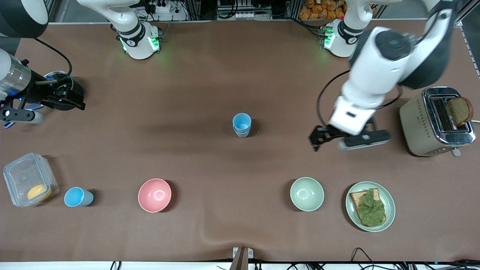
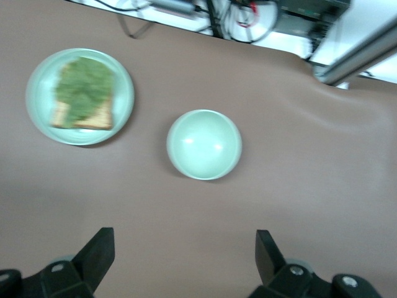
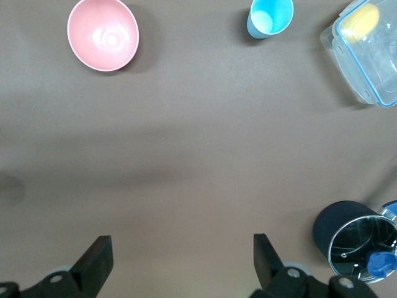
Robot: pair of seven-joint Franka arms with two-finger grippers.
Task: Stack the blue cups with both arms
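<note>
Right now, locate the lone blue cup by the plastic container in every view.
Front view: the single blue cup stands low in the picture, between the plastic container and the pink bowl.
Left wrist view: not in it.
Right wrist view: at the upper edge.
Shared landmark: the pink bowl.

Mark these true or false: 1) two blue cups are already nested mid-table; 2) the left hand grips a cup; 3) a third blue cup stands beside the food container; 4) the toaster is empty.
1) True: stacked blue cups stand mid-table.
2) False: the left hand is open over bare table, holding nothing.
3) True: the single blue cup stands beside the clear food container.
4) False: a bread slice sticks out of the toaster.
</note>
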